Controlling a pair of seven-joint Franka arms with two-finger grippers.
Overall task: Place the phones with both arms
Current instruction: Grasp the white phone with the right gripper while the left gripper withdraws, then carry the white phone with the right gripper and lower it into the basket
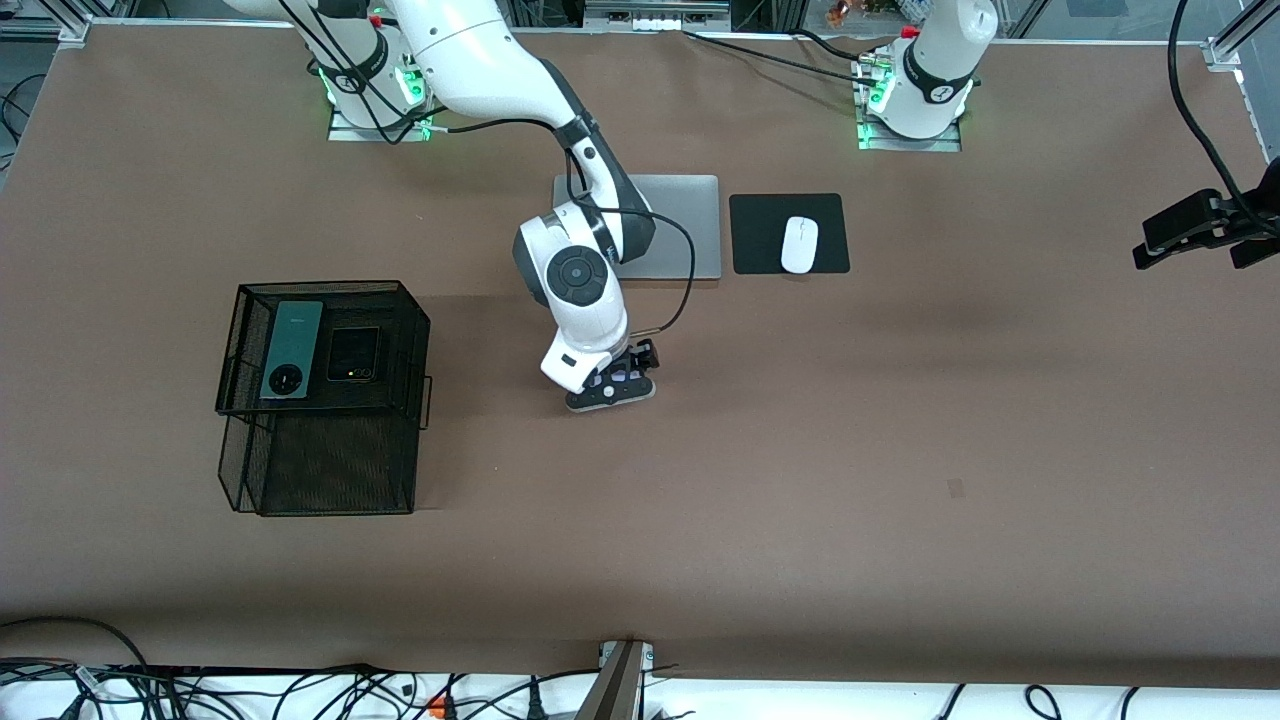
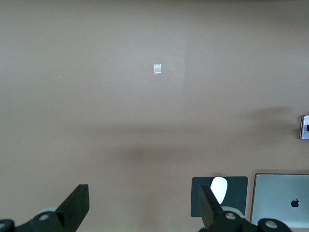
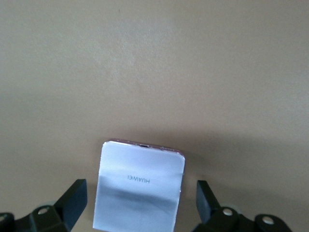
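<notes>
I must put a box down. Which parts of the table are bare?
Bare: the wide stretch nearer the camera than the mouse pad, toward the left arm's end. Crowded: the wire basket, and the laptop strip where the right gripper straddles the lilac phone.

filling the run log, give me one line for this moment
right gripper: open, astride lilac phone on table | left gripper: open, waiting | green phone and black phone: on mesh rack
</notes>
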